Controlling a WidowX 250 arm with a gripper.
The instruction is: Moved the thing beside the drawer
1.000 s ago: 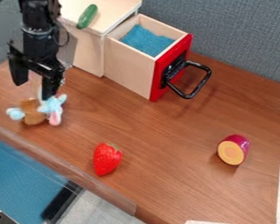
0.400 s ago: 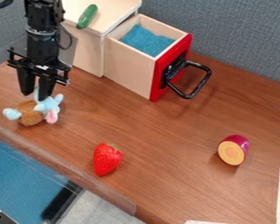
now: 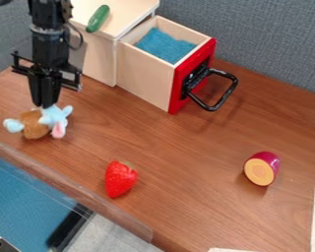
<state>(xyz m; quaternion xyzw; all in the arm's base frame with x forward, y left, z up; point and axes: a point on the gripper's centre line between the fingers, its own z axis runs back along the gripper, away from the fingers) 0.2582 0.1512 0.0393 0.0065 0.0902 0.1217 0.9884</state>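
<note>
2 play foods occupy the nearer counter point(image 3: 180, 197): a strawberry point(image 3: 120, 179) and, towards the view's right, a cut root vegetable point(image 3: 262, 169). Both stand well apart from the work and need no handling.

Farther back, at the view's left, the plush toy point(image 3: 35, 130) lies on its side on the counter, judged to be the item for transfer. The claw point(image 3: 46, 105) points down at its pale blue part, set narrow, with 2 fingers nearly together and apparently pinching the fabric. Firmness of hold: cannot tell.

Recommended method: confirm the pinch with a short, straight lift before any sideways travel. The hold is off to 1 end, so the brown body may sag or swing; carry slowly, and clear of the counter.

Beyond, the open drawer point(image 3: 149, 74) presents a black handle point(image 3: 230, 93) projecting outward. Route the toy around this handle, lower it beside the drawer until supported, then release gently.
</note>
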